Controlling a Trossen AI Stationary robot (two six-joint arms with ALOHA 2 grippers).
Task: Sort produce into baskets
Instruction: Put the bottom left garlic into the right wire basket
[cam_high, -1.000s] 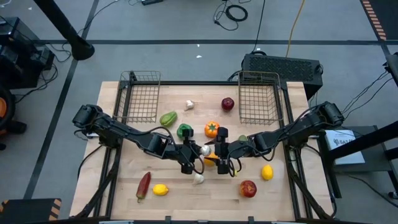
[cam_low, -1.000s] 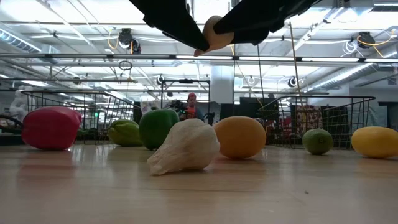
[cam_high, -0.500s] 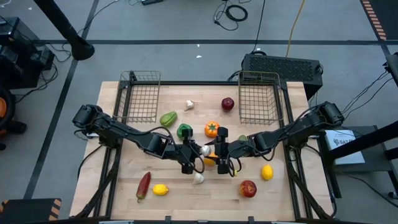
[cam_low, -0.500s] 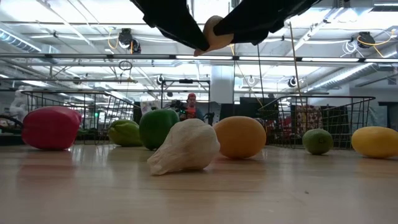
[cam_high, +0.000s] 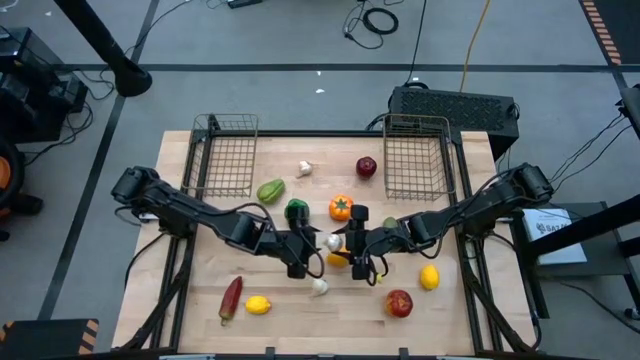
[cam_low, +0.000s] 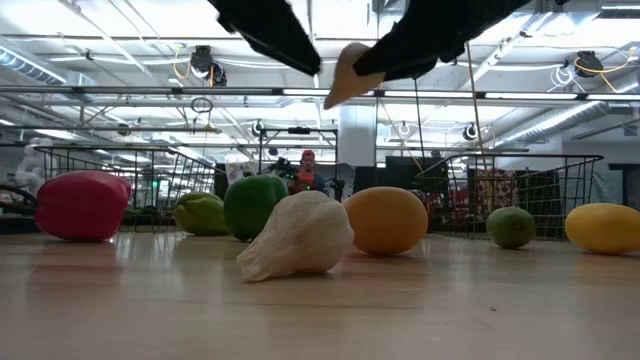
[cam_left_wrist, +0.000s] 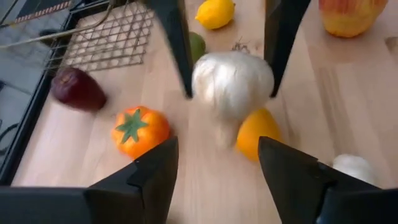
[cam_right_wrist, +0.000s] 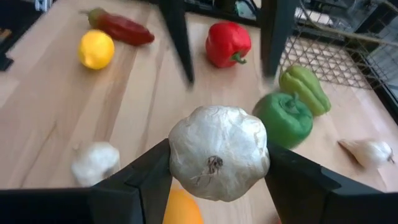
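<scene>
- Two dark robot arms reached toward each other over the middle of a wooden table (cam_high: 200, 300), seen from above.
- The right gripper (cam_right_wrist: 217, 163) was clamped on a white garlic bulb (cam_right_wrist: 219, 151), one finger against each side of it, holding it in the air above the table.
- The left gripper (cam_left_wrist: 216, 163) sat just across from it with its fingers spread apart and nothing between them; the garlic bulb hung just beyond its fingertips.
- From table height, the held garlic showed near the top of the picture, below the dark right gripper and clear of the left gripper beside it.
- Directly under the two grippers lay an orange fruit (cam_high: 338, 259), with a second garlic bulb (cam_high: 319, 287) on the table just in front of it.
- Two wire mesh baskets stood at the far edge: the left basket (cam_high: 222, 155) and the right basket (cam_high: 414, 155), both holding no produce.
- Between the baskets lay a small garlic piece (cam_high: 304, 168), a dark red onion (cam_high: 367, 166), a light green pepper (cam_high: 270, 190), a dark green pepper (cam_high: 296, 209) and an orange tomato-like piece (cam_high: 341, 207).
- Along the near edge lay a red chili (cam_high: 231, 296), a lemon (cam_high: 258, 305), a red apple (cam_high: 399, 303) and another lemon (cam_high: 429, 277).
</scene>
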